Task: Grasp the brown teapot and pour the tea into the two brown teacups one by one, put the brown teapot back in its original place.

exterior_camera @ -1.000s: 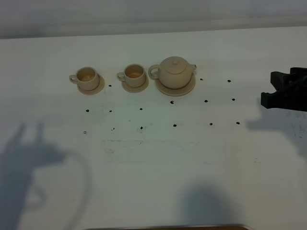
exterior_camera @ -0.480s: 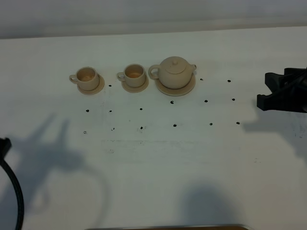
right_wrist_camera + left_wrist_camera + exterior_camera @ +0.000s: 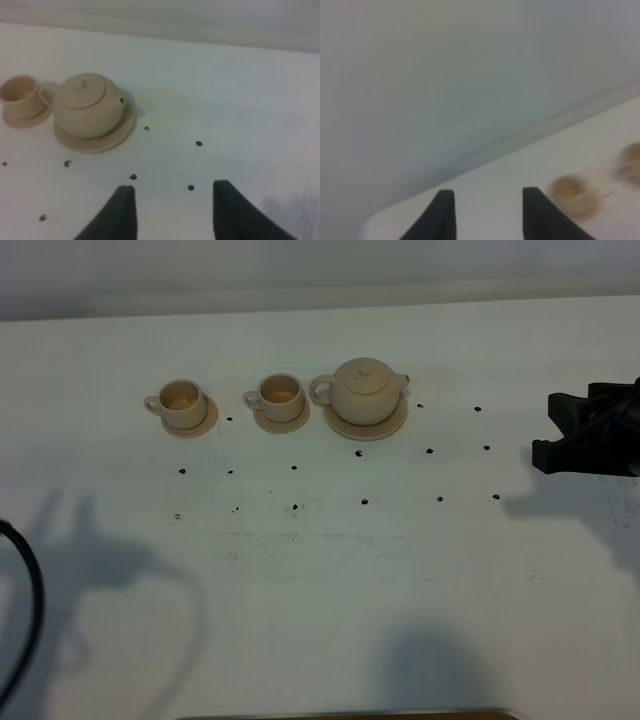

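One teapot [image 3: 366, 392], two teacups [image 3: 182, 400], three saucers [image 3: 375, 430], roughly fifteen dots [image 3: 294, 467].

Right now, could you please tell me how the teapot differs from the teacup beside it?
The teapot is larger, squat and lidded; the teacup is small and open-topped. The teapot has a spout; the teacup has none. Both are pale tan with loop handles.
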Robot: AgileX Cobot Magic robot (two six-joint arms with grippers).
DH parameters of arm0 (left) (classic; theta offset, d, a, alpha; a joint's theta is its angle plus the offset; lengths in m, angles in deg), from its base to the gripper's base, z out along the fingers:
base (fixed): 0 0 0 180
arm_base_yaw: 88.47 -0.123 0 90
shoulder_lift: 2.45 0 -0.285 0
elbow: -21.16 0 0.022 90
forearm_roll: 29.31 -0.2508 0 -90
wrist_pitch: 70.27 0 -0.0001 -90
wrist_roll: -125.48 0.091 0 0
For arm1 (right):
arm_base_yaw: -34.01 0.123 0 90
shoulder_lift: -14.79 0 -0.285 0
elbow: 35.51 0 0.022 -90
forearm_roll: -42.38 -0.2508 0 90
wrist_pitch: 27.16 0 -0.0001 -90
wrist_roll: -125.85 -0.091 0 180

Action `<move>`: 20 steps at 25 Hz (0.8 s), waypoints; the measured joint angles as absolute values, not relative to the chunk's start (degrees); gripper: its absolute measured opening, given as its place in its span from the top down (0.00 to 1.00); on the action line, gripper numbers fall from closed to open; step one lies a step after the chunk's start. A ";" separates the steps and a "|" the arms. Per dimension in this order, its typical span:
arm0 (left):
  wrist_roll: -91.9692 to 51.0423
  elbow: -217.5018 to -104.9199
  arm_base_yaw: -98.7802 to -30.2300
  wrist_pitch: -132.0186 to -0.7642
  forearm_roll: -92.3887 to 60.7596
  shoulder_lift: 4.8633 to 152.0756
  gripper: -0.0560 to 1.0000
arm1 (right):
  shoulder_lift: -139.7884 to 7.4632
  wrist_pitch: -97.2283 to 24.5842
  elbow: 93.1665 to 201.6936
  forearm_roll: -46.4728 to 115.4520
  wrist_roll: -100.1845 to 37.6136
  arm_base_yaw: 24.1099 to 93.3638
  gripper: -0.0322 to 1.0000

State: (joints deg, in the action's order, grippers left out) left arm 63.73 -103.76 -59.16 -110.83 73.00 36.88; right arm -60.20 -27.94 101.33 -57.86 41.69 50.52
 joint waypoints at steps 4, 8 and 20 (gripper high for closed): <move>63.73 -105.88 -55.87 -121.65 72.97 34.61 0.66 | -60.20 -27.94 101.33 -57.86 42.21 52.49 0.61; 63.73 -105.95 -53.96 -120.60 73.17 34.13 0.66 | -60.20 -27.88 101.33 -57.86 42.66 53.11 0.61; 50.52 -105.95 -50.79 -116.48 73.31 35.14 0.66 | -60.20 -27.82 101.33 -57.86 42.68 53.11 0.61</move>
State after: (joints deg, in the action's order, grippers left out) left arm 50.52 -105.95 -50.79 -116.48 73.31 35.14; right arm -60.20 -27.82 101.33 -57.86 42.68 53.11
